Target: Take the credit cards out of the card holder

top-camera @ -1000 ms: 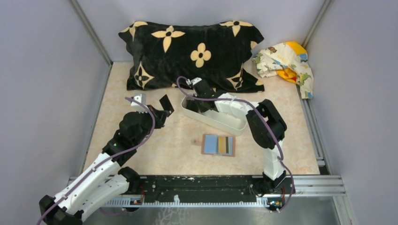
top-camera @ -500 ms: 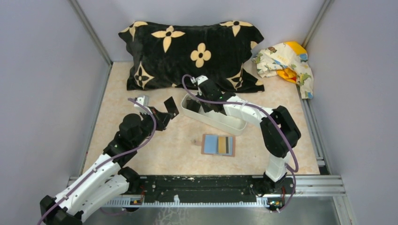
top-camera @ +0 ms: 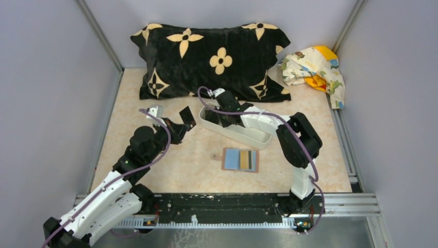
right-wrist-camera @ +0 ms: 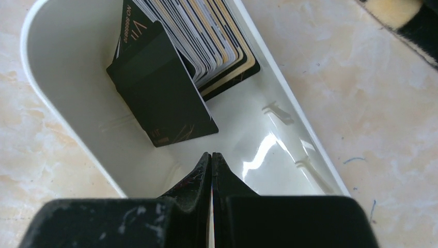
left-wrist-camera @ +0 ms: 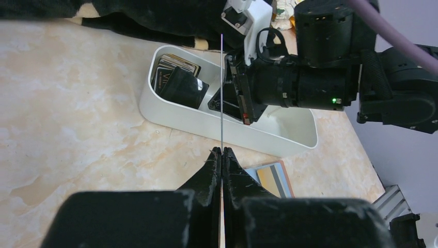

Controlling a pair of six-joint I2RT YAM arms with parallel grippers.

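Observation:
The card holder (top-camera: 240,159) lies open on the table, brown rim, light blue inside, with a tan-yellow card (top-camera: 244,159) and a dark card (top-camera: 252,159) in its slots. In the left wrist view it shows partly (left-wrist-camera: 268,178) behind my fingers. My left gripper (top-camera: 181,124) (left-wrist-camera: 222,151) is shut on a dark card (top-camera: 187,115), seen edge-on as a thin line (left-wrist-camera: 222,93), held up left of the white tray. My right gripper (top-camera: 223,118) (right-wrist-camera: 211,155) is shut and empty inside the tray, just above a loose black card (right-wrist-camera: 160,88).
The long white tray (top-camera: 255,138) (right-wrist-camera: 62,103) (left-wrist-camera: 181,116) holds a stack of several cards (right-wrist-camera: 206,36) at its left end. A black flowered pillow (top-camera: 212,57) lies behind it. A patterned cloth (top-camera: 315,67) sits at the back right.
My left gripper has shifted a little right with its card. My right gripper moved slightly back and then returned over the tray's left end; its elbow swung out and partly back.

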